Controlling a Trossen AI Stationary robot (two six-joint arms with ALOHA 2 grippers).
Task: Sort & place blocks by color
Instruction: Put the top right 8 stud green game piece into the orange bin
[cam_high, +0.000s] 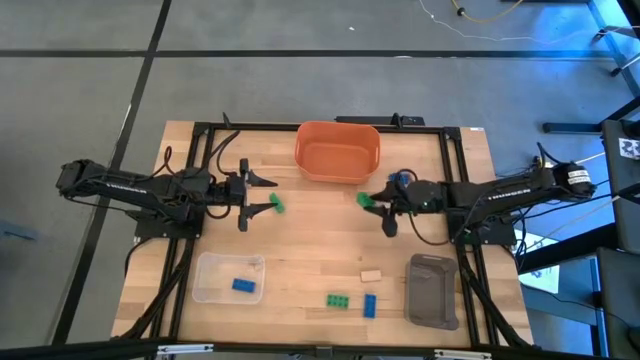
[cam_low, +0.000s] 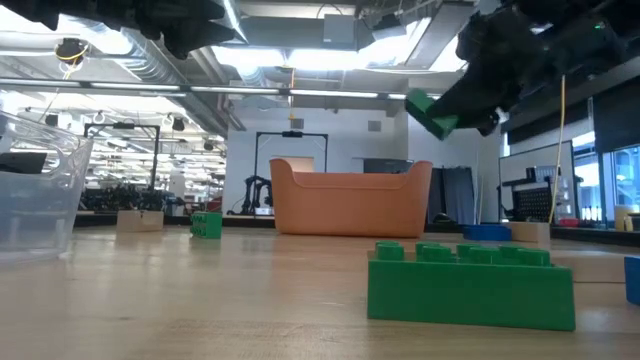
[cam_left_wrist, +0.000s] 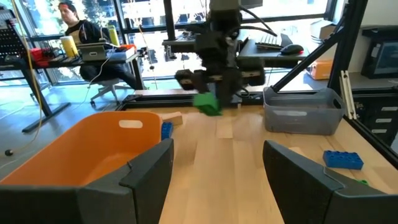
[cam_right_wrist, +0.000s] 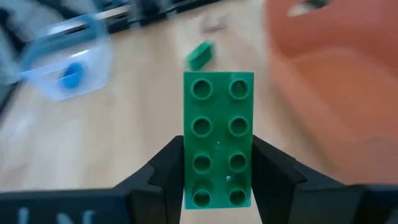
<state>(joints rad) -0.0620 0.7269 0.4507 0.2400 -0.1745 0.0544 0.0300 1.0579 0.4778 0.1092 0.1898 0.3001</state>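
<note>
The orange bin (cam_high: 338, 150) at the far middle of the counter (cam_high: 300, 240) is taken as landmark. Left of the bin, the left claw (cam_high: 250, 193) is held released, nothing gripped; a small green block (cam_high: 278, 204) is seen just beside its fingertips. Nearer than the bin and to its left, a blue block (cam_high: 243, 285) is lying inside the clear tray (cam_high: 230, 277). Nearer than the bin, a green block (cam_high: 338, 299), a second blue block (cam_high: 369, 305) and a tan block (cam_high: 372, 275) are lying on the counter. Just right of the bin, the right claw (cam_right_wrist: 217, 165) is clenched on a green studded block (cam_right_wrist: 218, 138), raised above the counter. The grey tray (cam_high: 433, 290) is placed nearer, to the right.
</note>
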